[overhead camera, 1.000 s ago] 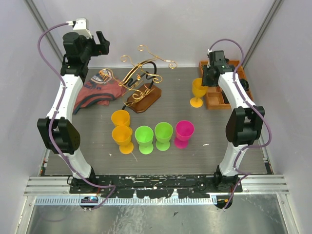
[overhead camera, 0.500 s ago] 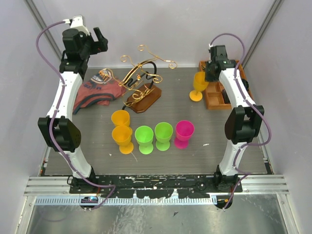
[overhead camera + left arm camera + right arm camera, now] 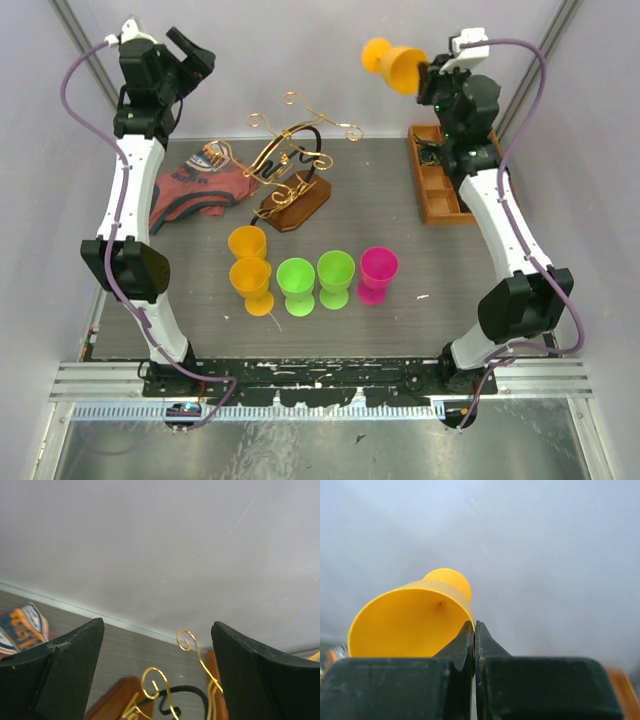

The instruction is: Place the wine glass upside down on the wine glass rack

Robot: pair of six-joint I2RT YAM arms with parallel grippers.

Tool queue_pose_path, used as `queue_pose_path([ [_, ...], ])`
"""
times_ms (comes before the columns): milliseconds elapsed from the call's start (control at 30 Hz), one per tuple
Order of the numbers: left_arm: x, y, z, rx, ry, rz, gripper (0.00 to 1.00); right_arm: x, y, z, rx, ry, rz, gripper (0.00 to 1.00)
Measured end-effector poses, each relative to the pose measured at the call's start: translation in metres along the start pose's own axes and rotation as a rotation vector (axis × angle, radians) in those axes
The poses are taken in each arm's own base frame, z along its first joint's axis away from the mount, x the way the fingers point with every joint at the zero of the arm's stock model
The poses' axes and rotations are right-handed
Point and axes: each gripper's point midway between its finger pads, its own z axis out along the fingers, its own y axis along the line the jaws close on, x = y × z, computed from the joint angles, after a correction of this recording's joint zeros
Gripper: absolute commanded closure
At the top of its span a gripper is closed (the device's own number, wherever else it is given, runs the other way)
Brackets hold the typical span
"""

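**Glass lifted high, right of the rack**

A second ago the wine glass (image 3: 392, 62) was low beside the orange tray (image 3: 437, 190), right of the wine glass rack (image 3: 290, 160). Now it hangs in the air, above and right of the rack, tipped on its side. The right gripper (image 3: 475, 632) pinches its rim, and the bowl juts past the fingertips. The left gripper (image 3: 157, 625), raised left of the rack, is spread wide and holds nothing.
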Motion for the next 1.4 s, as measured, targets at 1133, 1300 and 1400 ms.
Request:
queue_pose_path([
  [1133, 0.056, -0.095, -0.021, 0.326, 0.204, -0.751, 0.22, -0.004, 0.255, 0.048, -0.568, -0.658, 0.01, 1.0],
  [1300, 0.065, -0.102, -0.021, 0.333, 0.224, -0.75, 0.28, 0.007, 0.264, 0.049, -0.579, -0.642, -0.001, 1.0],
  [1400, 0.066, -0.101, -0.019, 0.331, 0.223, -0.75, 0.33, 0.009, 0.269, 0.047, -0.587, -0.638, 0.002, 1.0],
])
